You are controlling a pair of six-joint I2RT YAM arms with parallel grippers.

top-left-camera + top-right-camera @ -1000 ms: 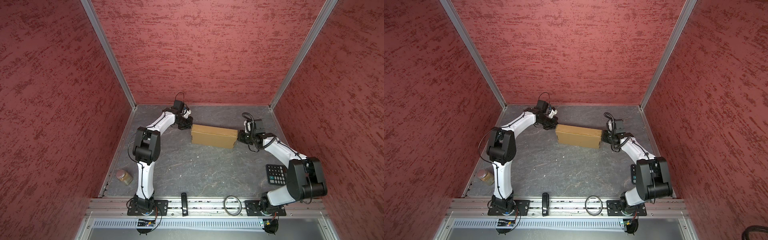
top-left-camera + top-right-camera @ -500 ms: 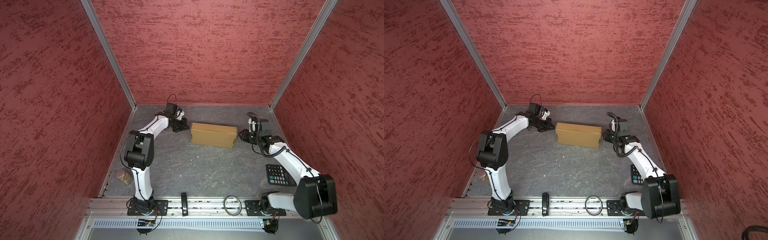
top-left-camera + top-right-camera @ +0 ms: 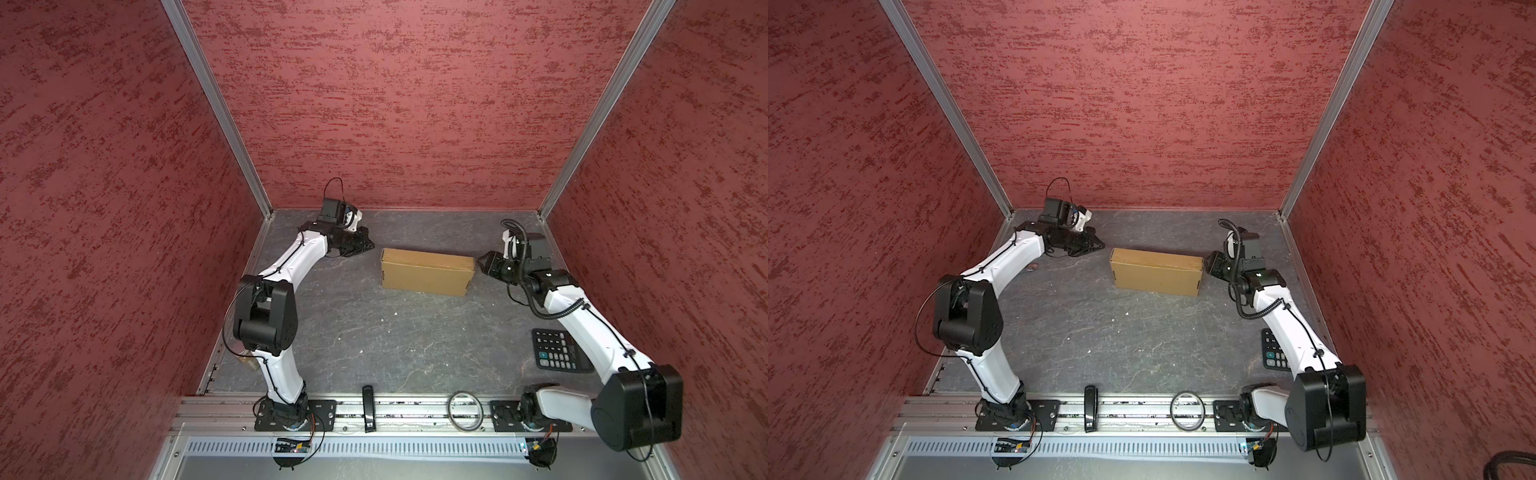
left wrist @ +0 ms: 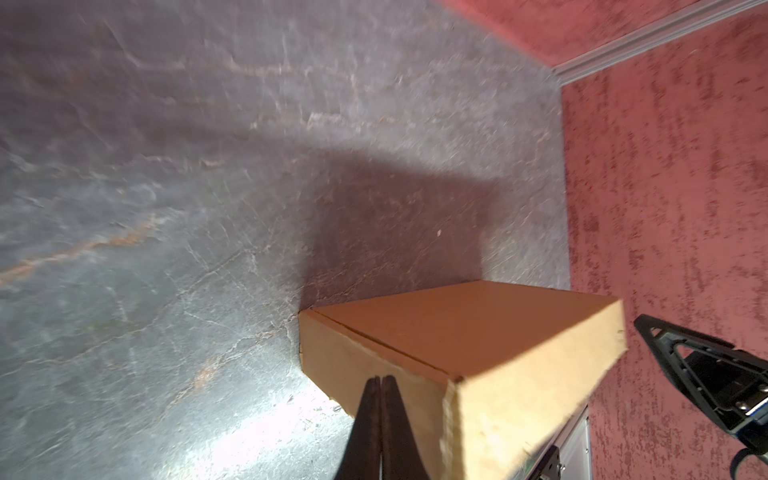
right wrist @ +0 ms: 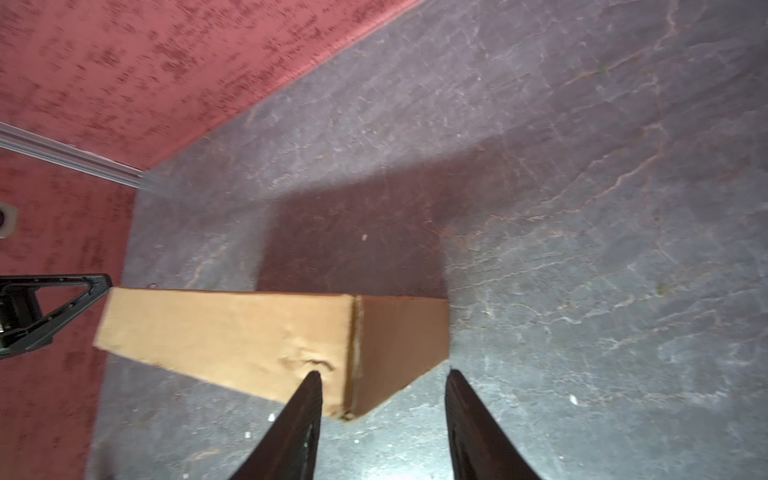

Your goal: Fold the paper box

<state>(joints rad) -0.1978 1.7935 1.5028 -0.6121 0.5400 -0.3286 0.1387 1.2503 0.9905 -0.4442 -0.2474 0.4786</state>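
The table (image 3: 374, 332) is seen as a smooth grey slab, and little friction is to be expected from it; the paper box (image 3: 426, 272) is lying on it towards the back, closed into a shallow brown block, between the two grippers and touched by neither. The folding is judged to be all but done; what remains at risk is the closure, since the lid is held down by nothing and could be sprung open by the stiffness of the creases.

The right gripper (image 5: 384, 372) is shown with its jaws parted and empty, just beside one end of the box; if it were driven forward, the near corner could be caught between the jaws and crushed, and a dent (image 5: 307, 361) is already visible in that wall. The left gripper (image 4: 381, 380) is pressed fully together on nothing, just short of the opposite end; a push from it alone would likely send the light box sliding or turning.

The calculator (image 3: 555, 349) is partly covered by the right arm and could be swept aside by a low swing.
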